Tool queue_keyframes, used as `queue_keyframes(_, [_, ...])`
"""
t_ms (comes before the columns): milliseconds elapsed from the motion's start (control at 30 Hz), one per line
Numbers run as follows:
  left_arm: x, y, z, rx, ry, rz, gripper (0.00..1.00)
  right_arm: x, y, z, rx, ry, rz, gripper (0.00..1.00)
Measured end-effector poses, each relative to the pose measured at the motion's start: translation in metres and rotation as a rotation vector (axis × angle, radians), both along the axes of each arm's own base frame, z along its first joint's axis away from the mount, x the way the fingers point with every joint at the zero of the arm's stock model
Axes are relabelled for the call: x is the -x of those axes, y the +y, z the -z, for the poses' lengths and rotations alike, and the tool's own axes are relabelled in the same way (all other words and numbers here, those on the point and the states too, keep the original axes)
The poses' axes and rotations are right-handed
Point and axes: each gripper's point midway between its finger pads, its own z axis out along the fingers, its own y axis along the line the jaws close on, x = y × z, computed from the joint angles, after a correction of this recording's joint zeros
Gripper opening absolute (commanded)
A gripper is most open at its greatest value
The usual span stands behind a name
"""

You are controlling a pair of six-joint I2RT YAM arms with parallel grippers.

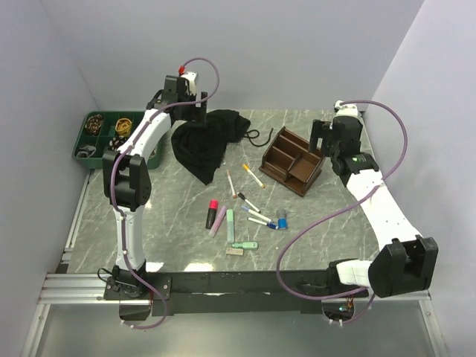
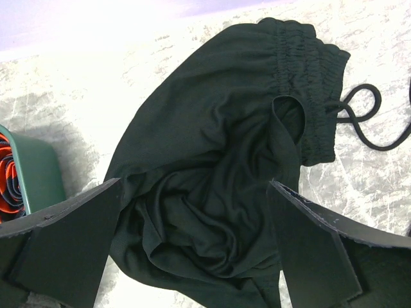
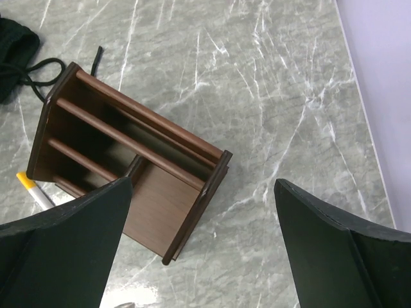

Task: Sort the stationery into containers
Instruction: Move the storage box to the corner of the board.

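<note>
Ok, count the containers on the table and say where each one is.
2. The brown wooden organiser stands right of centre, towards the back; the green tray sits at the back left, partly hidden by the left arm. No other shows.

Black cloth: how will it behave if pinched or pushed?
Probably floppy: the cloth lies in soft folds, so it should sag and drape from one pinch. Pushed, it would likely bunch up rather than slide whole. Its loose cord may trail and could snag the organiser close by.
</note>
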Motion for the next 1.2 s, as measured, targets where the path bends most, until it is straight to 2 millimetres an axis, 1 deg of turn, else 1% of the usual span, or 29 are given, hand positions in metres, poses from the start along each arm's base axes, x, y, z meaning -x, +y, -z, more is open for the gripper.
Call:
queue_keyframes(133, [0.0, 0.0, 0.0, 0.002, 0.001, 0.001, 1.0, -0.005, 0.001, -0.002, -0.007, 0.005, 0.011, 1.0])
queue_keyframes(300, [0.001, -0.001, -0.001, 0.009, 0.001, 0.003, 1.0, -0.02, 0.005, -0.012, -0.034, 0.012, 0.02, 0.98])
queue_keyframes(400, [0.001, -0.001, -0.003, 0.013, -0.001, 0.0, 0.99, -0.033, 0.014, -0.012, -0.075, 0.034, 0.008, 0.9])
queue_keyframes(467, [0.002, -0.001, -0.006, 0.019, -0.002, -0.005, 0.99, -0.041, 0.022, -0.008, -0.103, 0.058, -0.003, 0.87])
queue_keyframes(567, [0.009, 0.001, -0.01, 0.022, -0.002, -0.012, 0.99, -0.051, 0.032, 0.009, -0.146, 0.117, -0.008, 0.83])
queue_keyframes(667, [0.017, 0.004, -0.018, 0.019, -0.005, -0.021, 0.99, -0.056, 0.039, 0.025, -0.18, 0.176, -0.006, 0.79])
queue_keyframes(767, [0.027, 0.009, -0.028, 0.014, -0.014, -0.032, 0.99, -0.061, 0.042, 0.037, -0.203, 0.223, 0.016, 0.74])
queue_keyframes(867, [0.034, 0.012, -0.037, 0.012, -0.026, -0.038, 0.99, -0.062, 0.038, 0.041, -0.212, 0.249, 0.069, 0.72])
queue_keyframes(1000, [0.038, 0.016, -0.046, 0.005, -0.04, -0.047, 0.99, -0.056, 0.028, 0.042, -0.21, 0.269, 0.156, 0.69])
queue_keyframes(1100, [0.039, 0.019, -0.043, -0.007, -0.035, -0.061, 0.99, -0.054, 0.027, 0.042, -0.215, 0.276, 0.173, 0.67])
queue_keyframes(1200, [0.042, 0.022, -0.034, -0.02, -0.016, -0.071, 0.99, -0.052, 0.029, 0.044, -0.222, 0.286, 0.166, 0.65])
